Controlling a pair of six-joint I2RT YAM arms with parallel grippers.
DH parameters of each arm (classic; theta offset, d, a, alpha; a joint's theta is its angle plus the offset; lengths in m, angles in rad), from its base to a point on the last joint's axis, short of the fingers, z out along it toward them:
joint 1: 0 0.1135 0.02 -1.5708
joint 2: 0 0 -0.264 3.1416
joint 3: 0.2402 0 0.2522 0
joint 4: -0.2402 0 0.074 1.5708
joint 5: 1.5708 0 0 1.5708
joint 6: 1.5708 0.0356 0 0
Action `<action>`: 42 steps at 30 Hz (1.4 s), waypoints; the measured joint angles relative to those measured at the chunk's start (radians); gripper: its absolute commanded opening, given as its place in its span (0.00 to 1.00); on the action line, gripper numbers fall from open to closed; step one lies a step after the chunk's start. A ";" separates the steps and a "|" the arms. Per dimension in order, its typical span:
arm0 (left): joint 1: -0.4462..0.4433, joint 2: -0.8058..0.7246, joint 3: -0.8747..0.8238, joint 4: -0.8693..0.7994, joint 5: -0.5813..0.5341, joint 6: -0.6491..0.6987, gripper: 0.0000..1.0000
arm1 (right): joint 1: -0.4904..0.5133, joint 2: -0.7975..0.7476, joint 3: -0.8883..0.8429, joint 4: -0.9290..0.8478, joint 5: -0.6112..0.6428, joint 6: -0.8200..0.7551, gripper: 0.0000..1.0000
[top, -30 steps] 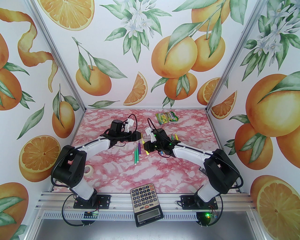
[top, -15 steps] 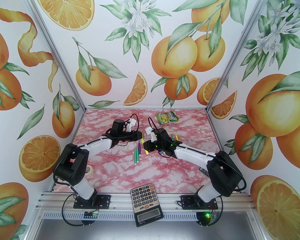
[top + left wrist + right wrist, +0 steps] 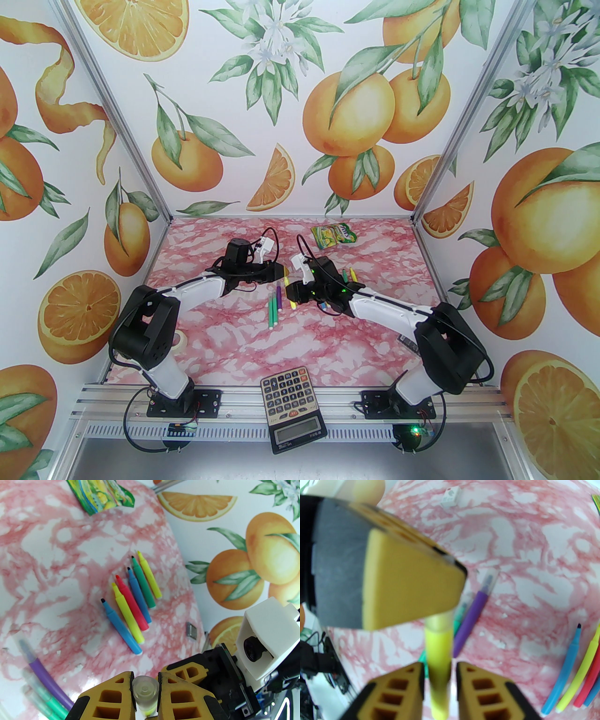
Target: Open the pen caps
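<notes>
Left pincer (image 3: 145,676) is pinching the clear cap (image 3: 145,688) of a yellow pen (image 3: 438,644) above the tabletop (image 3: 46,550). I'm seeing the right pincer (image 3: 440,667) sitting slightly parted around its barrel, with a purple pen (image 3: 473,611) lying below and uncapped pens (image 3: 131,601) beside.

The pen caps are small translucent cylinders. One clear cap (image 3: 145,688) sits on the end of a yellow pen (image 3: 438,648), raised off the table and pinched between the fingers of the left gripper (image 3: 145,677). Cap and barrel are joined. A purple pen (image 3: 472,616) lies flat with its cap (image 3: 490,579) fitted, and green pens (image 3: 52,706) lie just beside it. Six uncapped pens (image 3: 132,604) (blue, yellow, pink, blue, green, yellow) lie side by side with their tips bare.
</notes>
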 measured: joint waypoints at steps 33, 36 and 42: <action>0.029 -0.002 0.010 0.011 0.046 -0.053 0.00 | 0.003 0.014 -0.005 0.058 0.000 -0.036 0.03; 0.043 -0.013 -0.002 0.010 0.066 -0.067 0.00 | 0.008 -0.001 -0.022 0.076 0.008 -0.055 0.01; 0.067 -0.033 -0.010 -0.001 0.109 -0.089 0.00 | 0.021 -0.026 -0.034 0.090 0.031 -0.098 0.00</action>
